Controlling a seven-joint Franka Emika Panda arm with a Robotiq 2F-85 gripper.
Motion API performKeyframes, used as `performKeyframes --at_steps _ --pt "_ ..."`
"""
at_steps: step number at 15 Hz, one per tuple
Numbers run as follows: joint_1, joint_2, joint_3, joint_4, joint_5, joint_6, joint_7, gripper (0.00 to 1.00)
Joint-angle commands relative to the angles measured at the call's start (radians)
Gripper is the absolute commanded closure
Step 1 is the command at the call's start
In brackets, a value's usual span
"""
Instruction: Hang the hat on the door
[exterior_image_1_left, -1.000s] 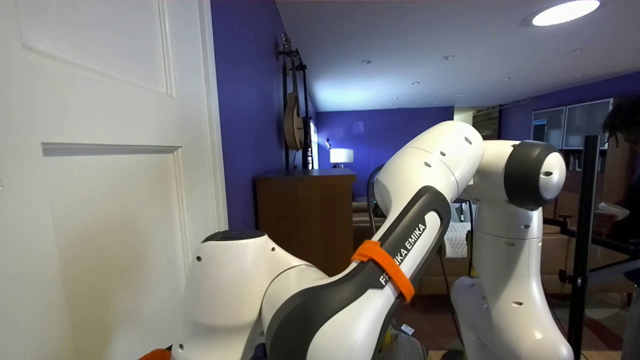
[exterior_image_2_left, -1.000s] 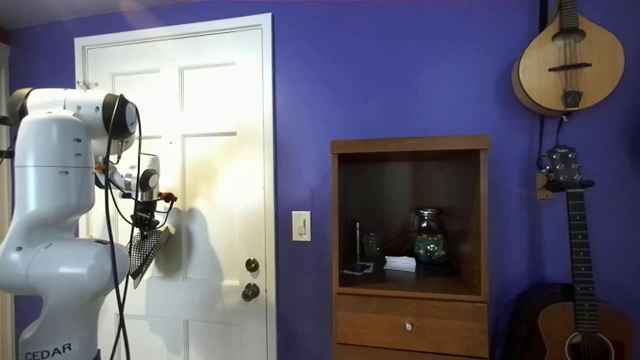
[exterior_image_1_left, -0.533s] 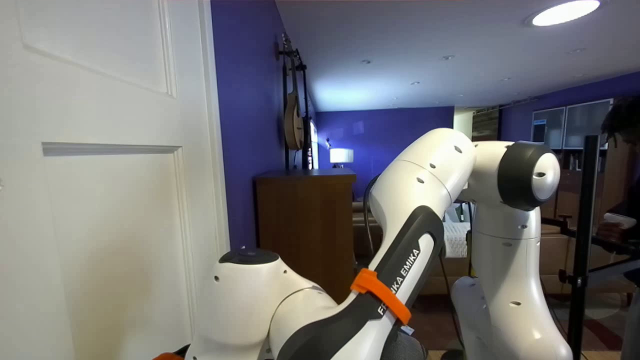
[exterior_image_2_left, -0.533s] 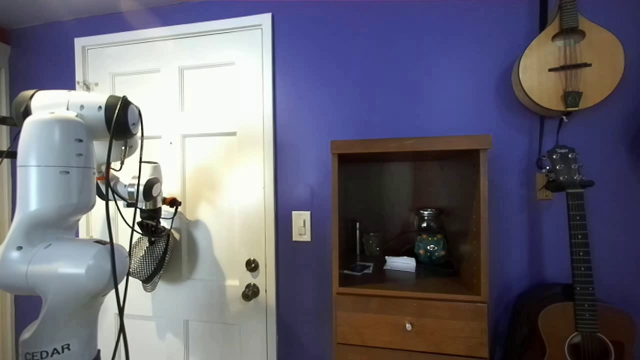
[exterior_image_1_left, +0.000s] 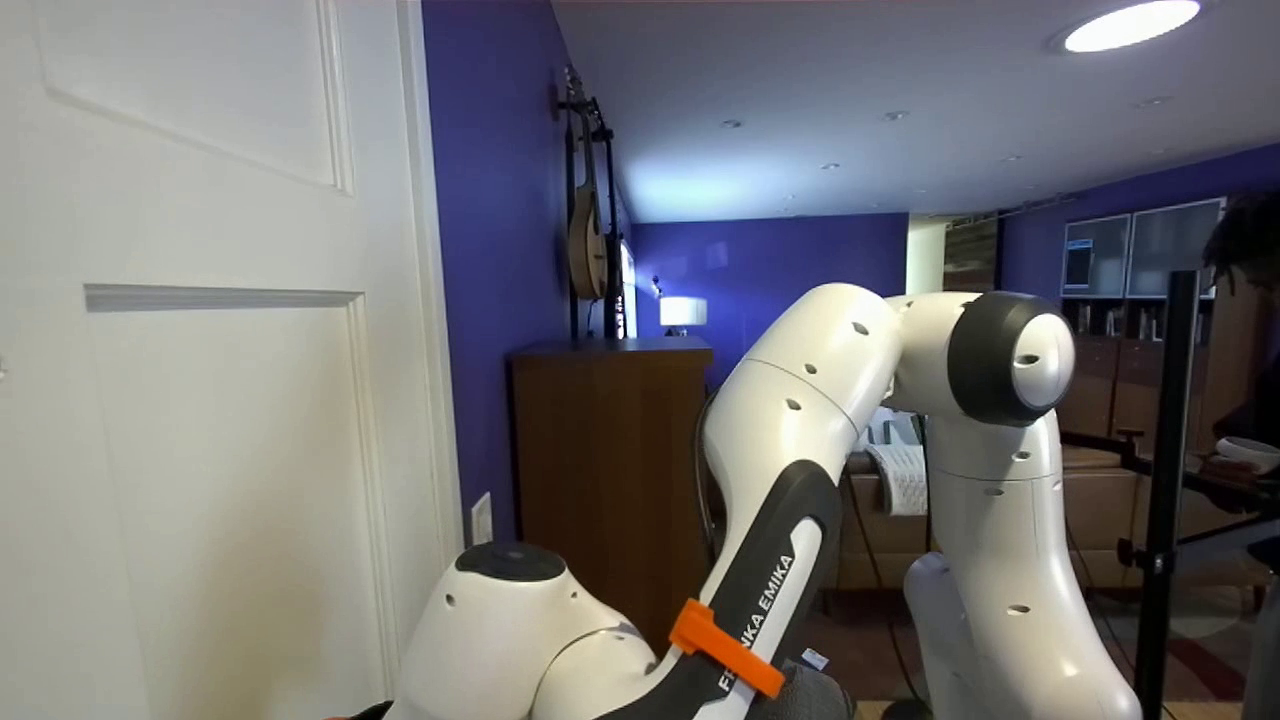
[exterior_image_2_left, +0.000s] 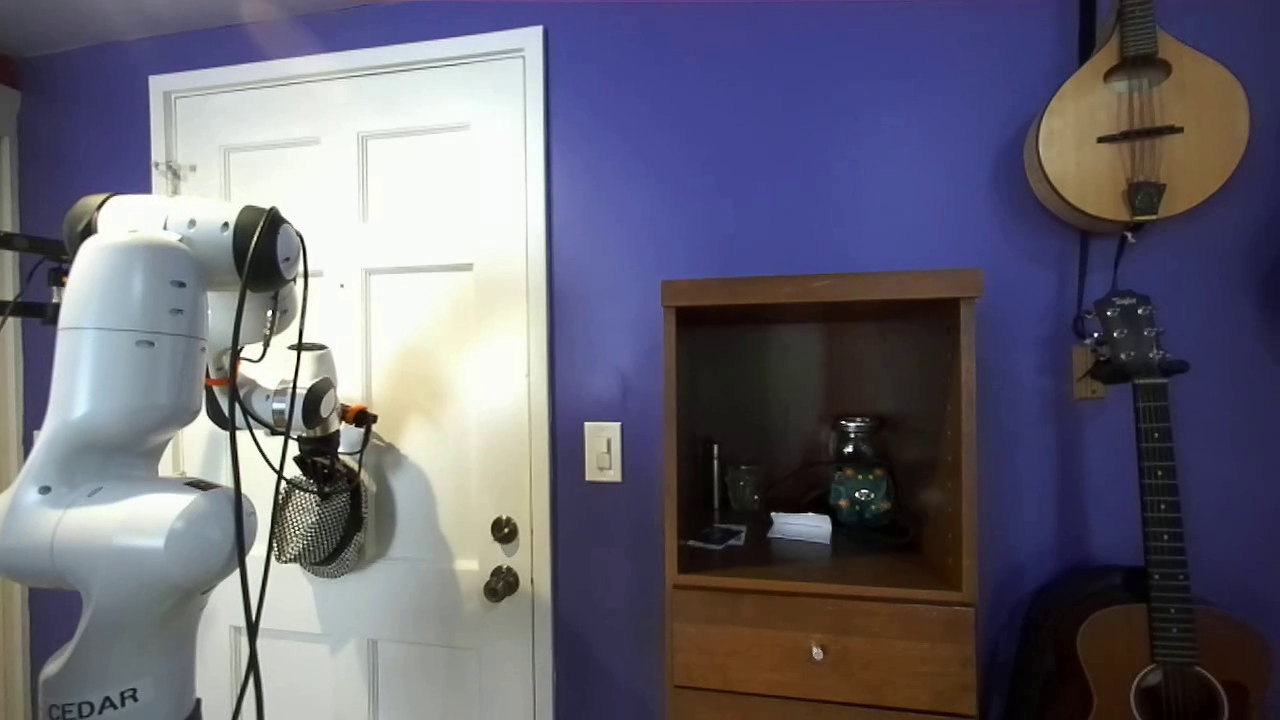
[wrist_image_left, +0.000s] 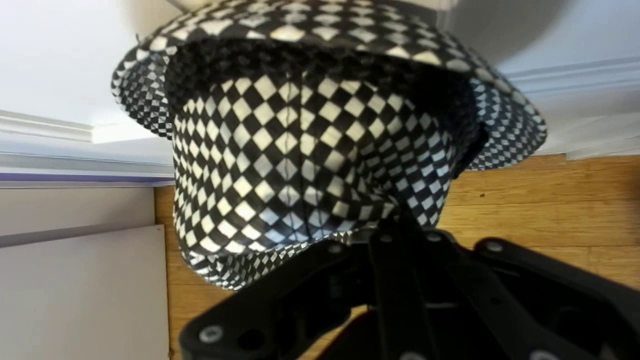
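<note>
The hat (exterior_image_2_left: 312, 520) has a black-and-white checkered weave and hangs below my gripper (exterior_image_2_left: 322, 468) in an exterior view. In the wrist view the hat (wrist_image_left: 270, 165) fills the upper middle, crown toward the camera and brim around it. My gripper (wrist_image_left: 395, 225) is shut on a pinched fold of the crown. The white panelled door (exterior_image_2_left: 430, 330) stands behind the hat in that exterior view, and the arm's shadow falls on it. The door (exterior_image_1_left: 230, 430) also fills the left of an exterior view, where the gripper and hat are out of view. Whether the hat touches the door cannot be told.
Two round knobs (exterior_image_2_left: 504, 530) sit on the door's right side. A light switch (exterior_image_2_left: 603, 452) and a brown cabinet (exterior_image_2_left: 820, 288) stand right of it. Black cables (exterior_image_2_left: 240, 600) hang along the arm. A black post (exterior_image_1_left: 1172, 480) and a person (exterior_image_1_left: 1245, 250) are at the right.
The arm has moved lower and, in an exterior view, to the right along the door. The hat moved with it and turned, showing more of its round shape. The gripper stays shut.
</note>
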Motion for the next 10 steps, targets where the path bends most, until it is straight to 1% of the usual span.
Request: performKeyframes --at_steps 1,2,3,6,7,8,10 --pt "-0.024 0.047 0.021 0.012 -0.013 0.062 0.009 0.99" --pt "-0.028 0.056 0.025 0.014 -0.012 0.069 0.008 0.99" --pt "-0.006 0.059 0.004 0.014 0.002 0.073 -0.005 0.99" --pt "-0.006 0.072 0.004 0.016 0.004 0.085 -0.004 0.99" --pt "-0.005 0.072 0.003 0.015 0.000 0.089 0.001 0.71" --pt "-0.004 0.070 0.002 0.014 -0.001 0.088 0.002 0.71" --pt "-0.005 0.068 0.001 0.013 -0.001 0.086 0.003 0.58"
